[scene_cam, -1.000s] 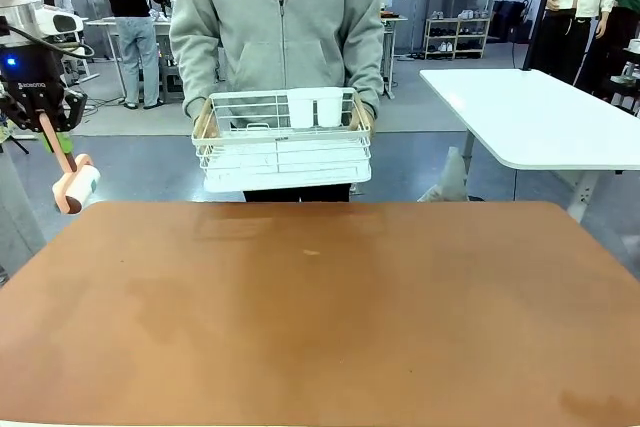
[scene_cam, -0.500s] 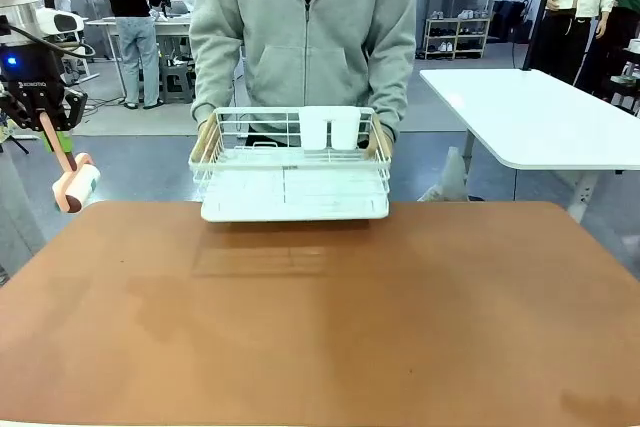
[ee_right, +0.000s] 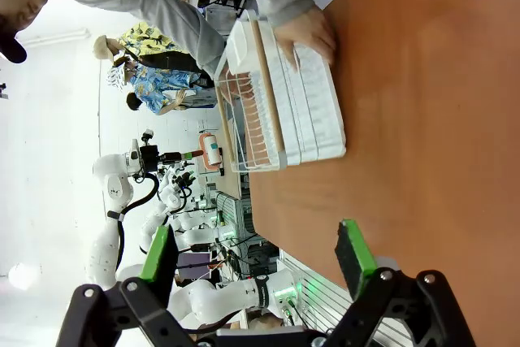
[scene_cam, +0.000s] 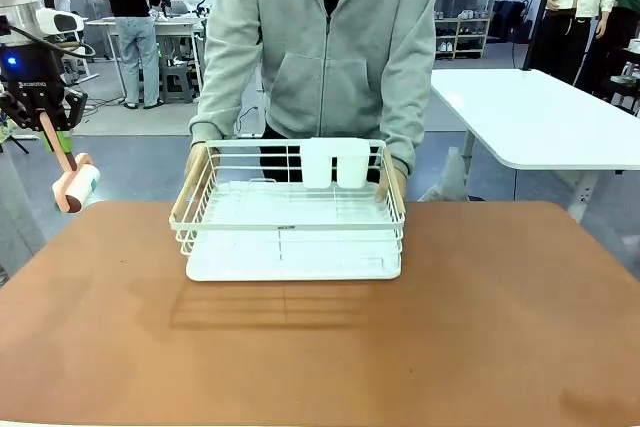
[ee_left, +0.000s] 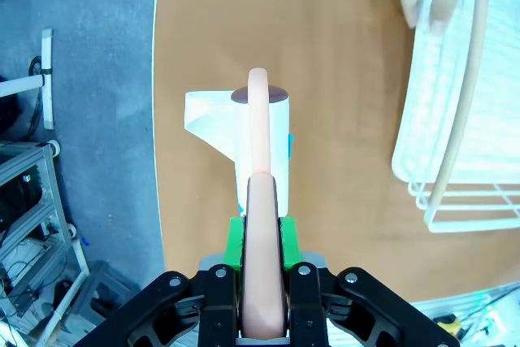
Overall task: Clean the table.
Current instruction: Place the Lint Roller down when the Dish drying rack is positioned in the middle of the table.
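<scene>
A single line of small white print is seen on the black body of the left gripper (scene_cam: 40, 112), just below a blue light and above the held roller handle; it is too small and blurred to be read with certainty. No legible text, label, brand, number or sign is found on the rack (scene_cam: 292, 209), on the table (scene_cam: 320, 347), or ahead of the right gripper (ee_right: 256, 262).

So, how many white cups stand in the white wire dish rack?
2. The left white plastic cup and the right white plastic cup stand side by side at the far rim of the white wire dish rack. None seem hidden.
</scene>
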